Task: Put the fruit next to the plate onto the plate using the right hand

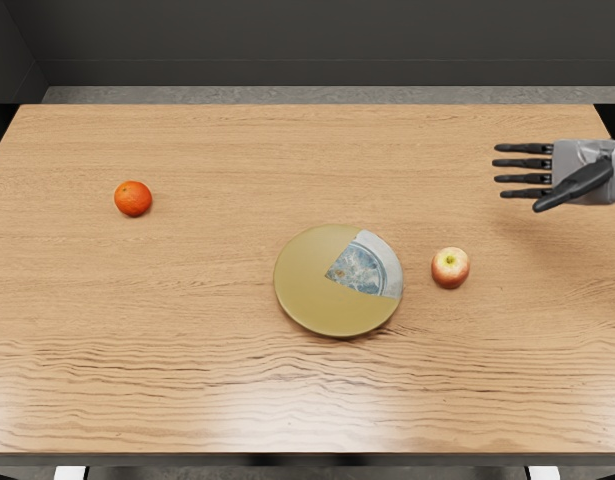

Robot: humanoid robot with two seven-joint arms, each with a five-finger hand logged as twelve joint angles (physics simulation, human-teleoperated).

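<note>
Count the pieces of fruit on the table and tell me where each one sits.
2. The apple lies just right of the plate, apart from it; the orange sits far off to the left. Nothing appears hidden.

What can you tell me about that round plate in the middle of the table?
The plate is round, dull olive-yellow, with a blue-grey marbled wedge edged by a pale rim at its upper right. It lies flat on the wooden table, near the middle. No fruit lies on it; the apple sits just right of it, not touching.
</note>
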